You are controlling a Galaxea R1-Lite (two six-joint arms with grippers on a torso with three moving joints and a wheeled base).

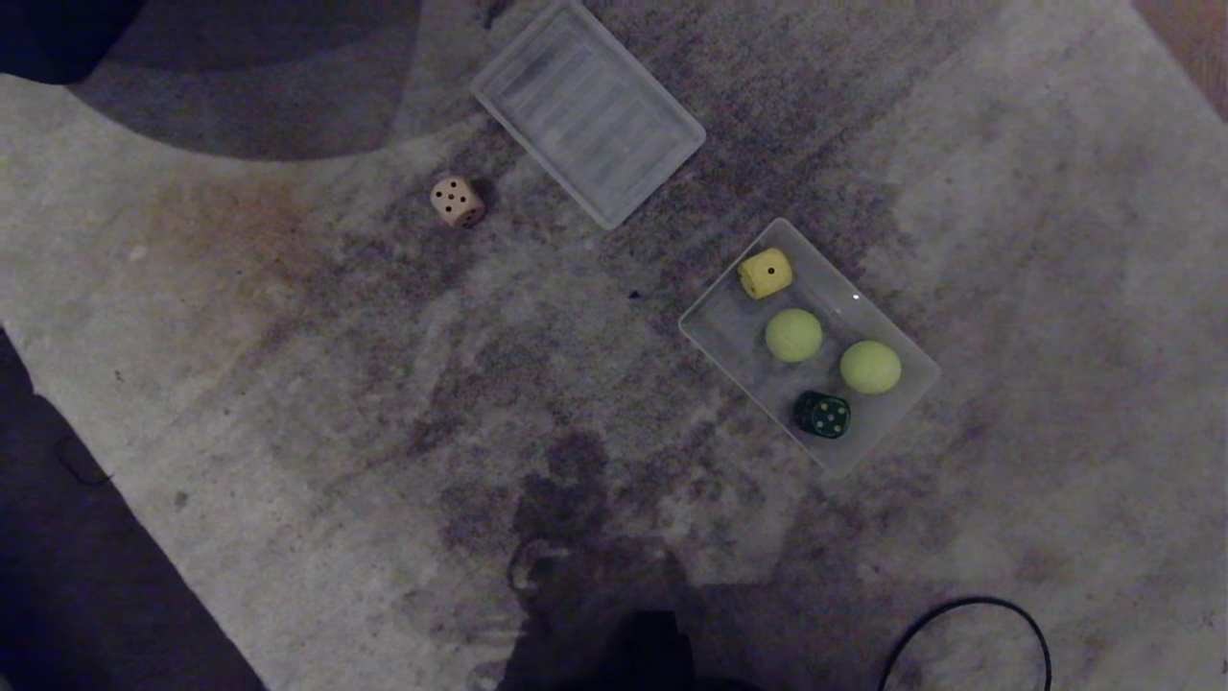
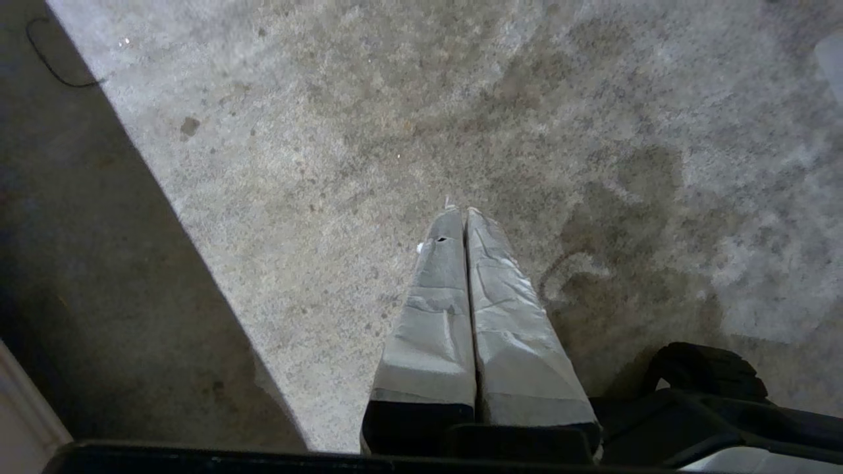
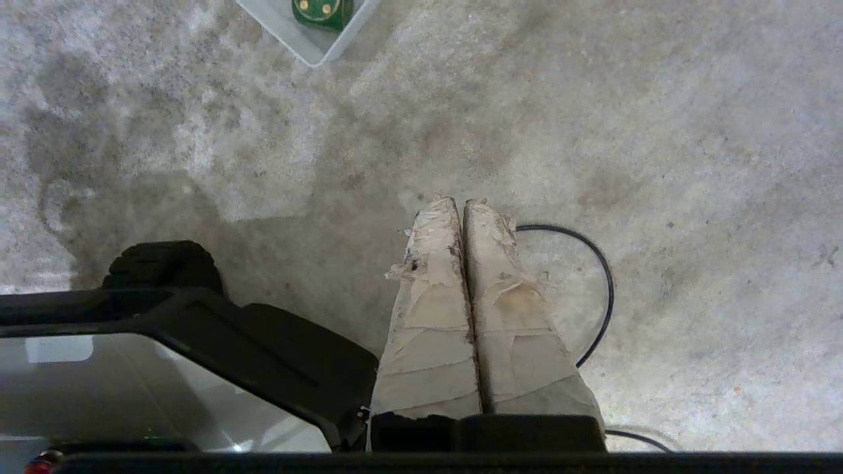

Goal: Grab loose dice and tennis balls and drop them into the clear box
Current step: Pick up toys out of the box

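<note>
Four pieces sit inside the clear box (image 1: 892, 331) — one yellow die (image 1: 766, 274), two tennis balls (image 1: 793, 335), one dark green die (image 1: 823, 415). One beige die (image 1: 457, 202) lies loose on the rug (image 1: 288, 365), near the ribbed lid (image 1: 587, 113). Only the wrist views show the arms: left gripper (image 2: 459, 212) pressed closed over bare rug, right gripper (image 3: 460, 203) closed too, empty, beside a black cable (image 3: 602, 276). No writing readable, possibly lost in the dimness.

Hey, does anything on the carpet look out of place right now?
One beige die sits loose on the carpet, near the ribbed lid, apart from the clear box holding the others. Nothing looks spilled or damaged.
</note>
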